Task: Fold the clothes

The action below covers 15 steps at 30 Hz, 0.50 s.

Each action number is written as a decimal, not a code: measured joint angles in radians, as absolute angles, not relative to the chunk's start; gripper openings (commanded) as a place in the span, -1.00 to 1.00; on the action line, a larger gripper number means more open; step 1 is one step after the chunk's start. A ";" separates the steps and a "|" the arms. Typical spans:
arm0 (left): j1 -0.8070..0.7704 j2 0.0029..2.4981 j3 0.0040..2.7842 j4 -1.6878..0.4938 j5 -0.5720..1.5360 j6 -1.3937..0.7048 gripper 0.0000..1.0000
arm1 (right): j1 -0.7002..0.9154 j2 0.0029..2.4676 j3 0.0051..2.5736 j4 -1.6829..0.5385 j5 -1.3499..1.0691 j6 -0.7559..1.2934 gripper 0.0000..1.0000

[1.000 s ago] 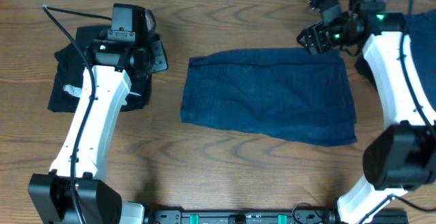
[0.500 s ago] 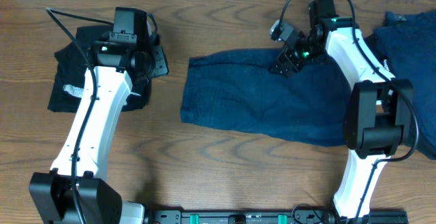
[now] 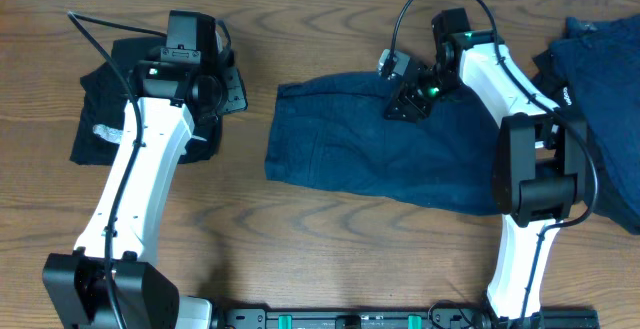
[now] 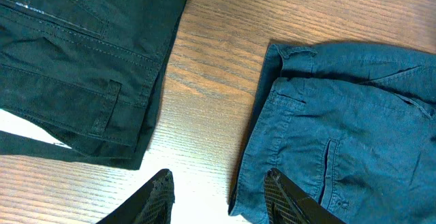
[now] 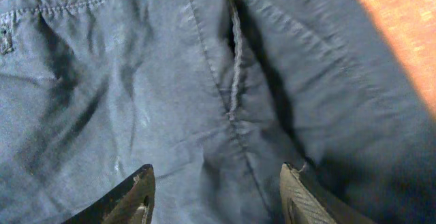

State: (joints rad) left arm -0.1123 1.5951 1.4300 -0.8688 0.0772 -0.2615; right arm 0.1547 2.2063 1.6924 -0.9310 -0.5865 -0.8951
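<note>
Roughly, the navy garment [image 3: 350,149] lies with its long axis left to right.

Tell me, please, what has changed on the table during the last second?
The right claw swung left from the top right corner of the navy garment to above its upper middle, open, holding nothing. The left claw, the navy garment and the black garment stayed put.

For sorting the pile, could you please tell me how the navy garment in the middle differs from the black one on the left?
The navy garment is blue, spreads wider and lies mid-table; the black garment is darker, smaller, and partly hidden under the left arm. Both lie on the wooden table.
</note>
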 measured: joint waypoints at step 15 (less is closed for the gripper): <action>-0.112 1.595 1.430 -0.869 0.075 -0.262 -0.09 | 0.157 2.219 1.692 -0.902 -0.546 -0.906 0.07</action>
